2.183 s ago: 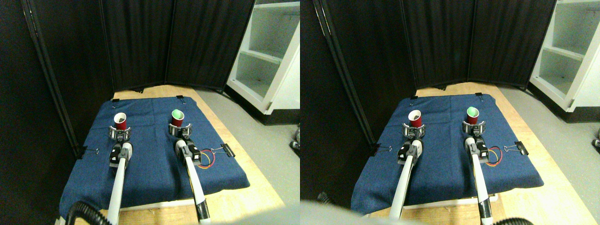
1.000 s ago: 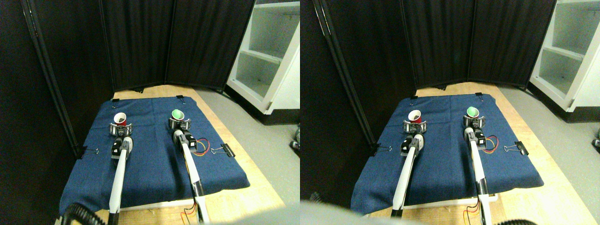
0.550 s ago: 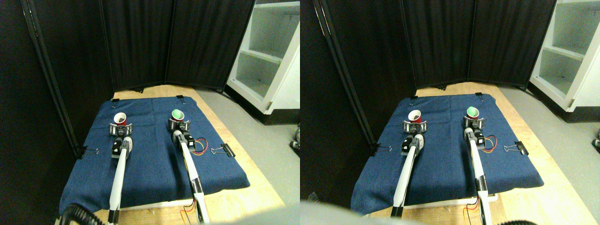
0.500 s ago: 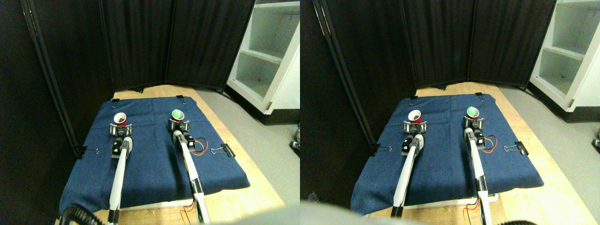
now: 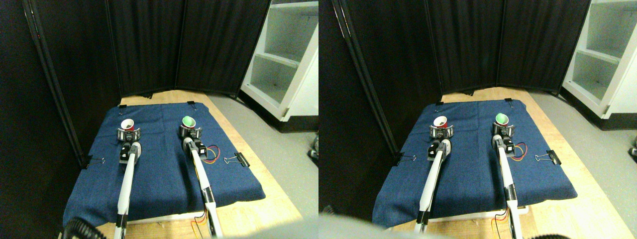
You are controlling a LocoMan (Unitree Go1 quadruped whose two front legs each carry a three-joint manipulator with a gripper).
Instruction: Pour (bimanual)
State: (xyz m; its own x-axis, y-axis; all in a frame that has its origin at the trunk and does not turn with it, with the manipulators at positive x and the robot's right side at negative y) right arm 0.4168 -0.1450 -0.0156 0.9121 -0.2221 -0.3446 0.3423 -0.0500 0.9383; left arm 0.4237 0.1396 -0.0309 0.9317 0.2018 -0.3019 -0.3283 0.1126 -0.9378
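Observation:
Two red paper cups stand upright on a blue cloth (image 5: 159, 174). The left cup (image 5: 127, 125) has a white inside; my left gripper (image 5: 128, 133) rings its lower half. The right cup (image 5: 187, 123) shows a green inside, and my right gripper (image 5: 190, 132) wraps around its base. Both pale arms reach up from the bottom edge to the cups. The jaws are too small to read; each cup sits inside its gripper's ring.
The cloth covers a wooden table (image 5: 249, 209) and is held by binder clips (image 5: 238, 159). Coloured wires (image 5: 215, 153) loop beside the right arm. Black curtain panels (image 5: 149, 45) stand behind, and a white shelf unit (image 5: 286, 55) stands at the right.
Both arms have stretched a little further forward around their cups since the earliest frame. In the last half second the left gripper edged a little further forward; the right one stayed still.

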